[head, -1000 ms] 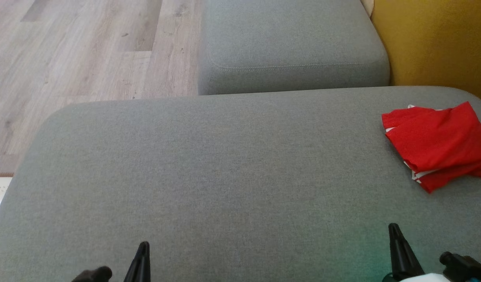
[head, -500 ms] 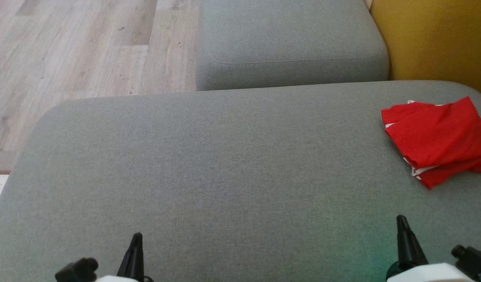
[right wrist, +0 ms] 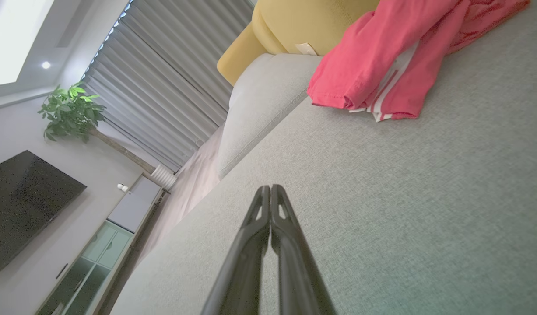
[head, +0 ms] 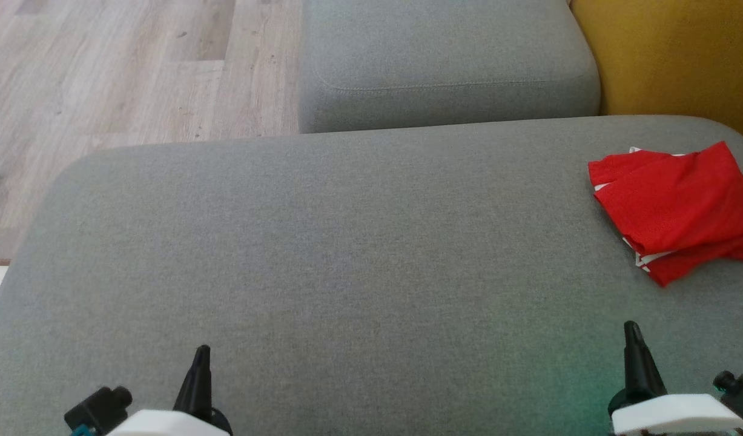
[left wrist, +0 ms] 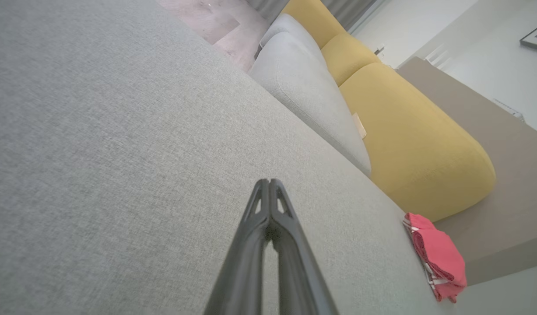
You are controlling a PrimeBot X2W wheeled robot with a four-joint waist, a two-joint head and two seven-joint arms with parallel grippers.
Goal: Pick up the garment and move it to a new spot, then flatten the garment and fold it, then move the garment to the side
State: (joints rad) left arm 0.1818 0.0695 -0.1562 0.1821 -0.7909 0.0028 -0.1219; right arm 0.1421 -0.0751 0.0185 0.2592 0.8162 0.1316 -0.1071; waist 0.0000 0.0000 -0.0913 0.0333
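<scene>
garment: 1, red (head: 674,206), folded, far right | grey cushions: 2 (head: 347,254) | left claw (head: 202,352), right claw (head: 632,330): both pressed together, empty

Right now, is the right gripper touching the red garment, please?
Apart: the head view shows bare grey cushion between the right gripper and the red garment.

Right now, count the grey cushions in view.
2: the large near cushion holding the garment, and a smaller cushion beyond it. Others may be out of frame.
</scene>
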